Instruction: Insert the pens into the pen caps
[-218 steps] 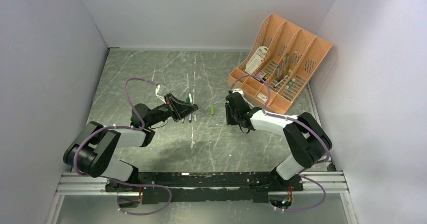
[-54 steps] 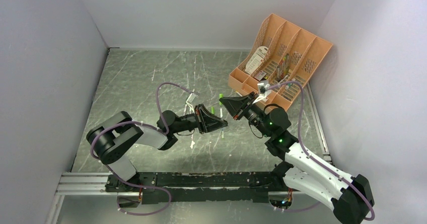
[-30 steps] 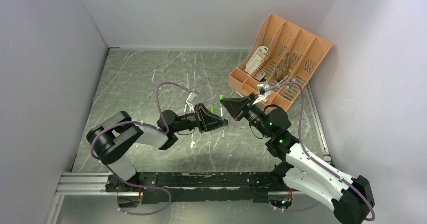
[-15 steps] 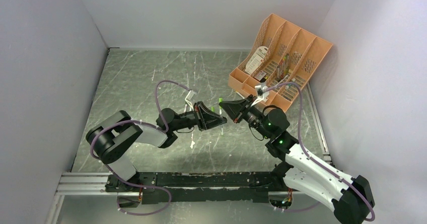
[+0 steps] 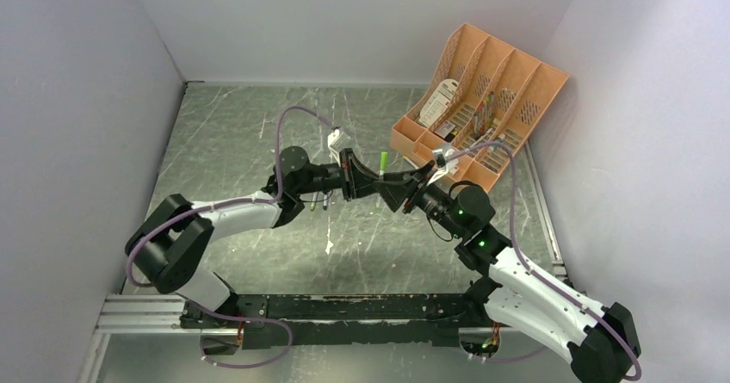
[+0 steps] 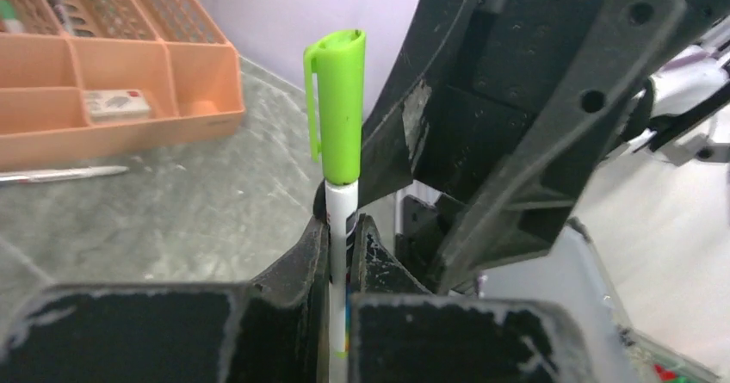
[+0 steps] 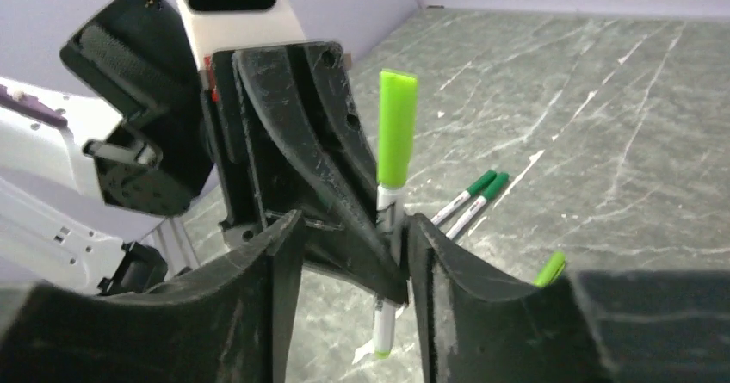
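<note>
While jaws grip a pen [image 6: 342, 215], organizer [image 5: 535, 89] stands near.

Grey marbled worktop [image 5: 232, 142]. You had the orange organizer [image 5: 456, 52] in its far right corner, two pens [image 7: 465, 199] lying side by side mid-surface, and one green cap [image 7: 549, 268] near them.

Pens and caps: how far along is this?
Done: one bright green plastic cap sits on the thin white pen. In hand: the left gripper clamps that pen; the right gripper stands open beside it. Left: two capped white pens and a loose green cap on the table.
</note>
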